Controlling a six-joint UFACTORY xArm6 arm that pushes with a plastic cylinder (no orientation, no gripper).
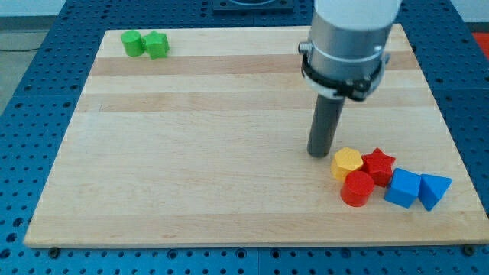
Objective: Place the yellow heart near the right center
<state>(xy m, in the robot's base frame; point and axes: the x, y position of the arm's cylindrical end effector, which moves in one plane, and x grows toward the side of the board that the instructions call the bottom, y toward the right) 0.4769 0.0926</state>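
The yellow block, which looks more hexagonal than heart-shaped, lies at the view's lower right on the wooden board. It touches a red star on its right and a red cylinder below it. My tip rests on the board just left of the yellow block, a small gap apart. The dark rod rises to the grey arm at the view's top.
A blue cube and a blue triangular block sit right of the red cylinder near the board's lower right edge. Two green blocks lie at the upper left corner. Blue perforated table surrounds the board.
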